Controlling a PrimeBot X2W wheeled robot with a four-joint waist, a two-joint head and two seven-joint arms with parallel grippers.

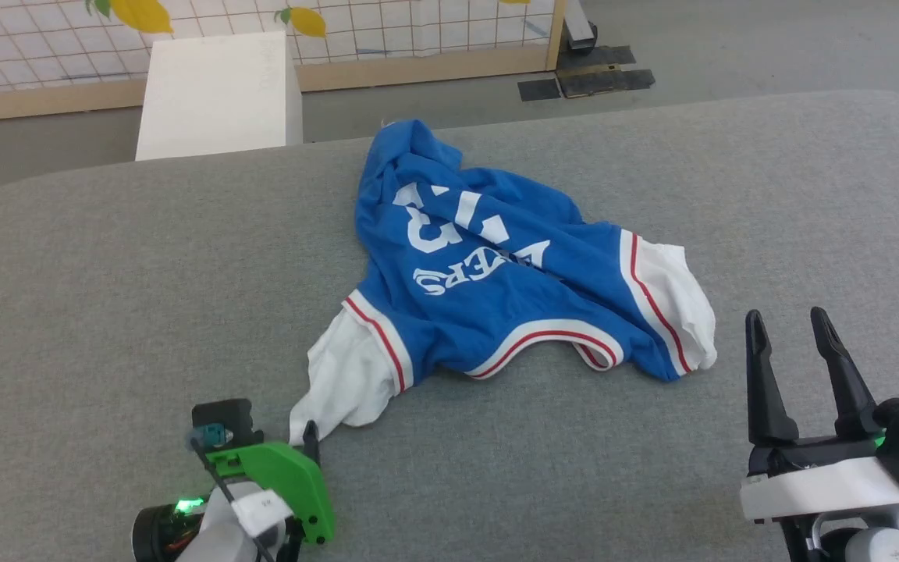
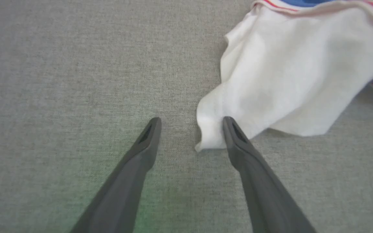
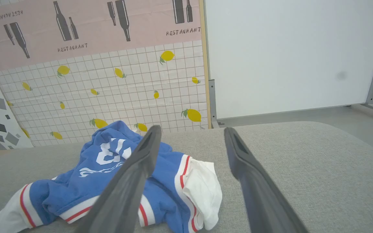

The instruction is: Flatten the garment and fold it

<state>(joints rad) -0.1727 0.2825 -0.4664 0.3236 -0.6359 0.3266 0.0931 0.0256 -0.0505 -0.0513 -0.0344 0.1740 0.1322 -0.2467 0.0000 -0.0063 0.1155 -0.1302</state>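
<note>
The left gripper (image 2: pixel 191 121) has its two tapered, matte dark fingers spread wide and holds nothing, its tips over the grey woven tabletop (image 2: pixel 60 64). A limp white corner of the garment (image 1: pixel 496 265) lies just beside one fingertip and reaches into the gap. The rest, soft royal-blue cloth with thin red stripes and white block letters, lies crumpled mid-table. The right gripper (image 1: pixel 787 316), also wide and empty, stands near the other white panel but apart from it.
</note>
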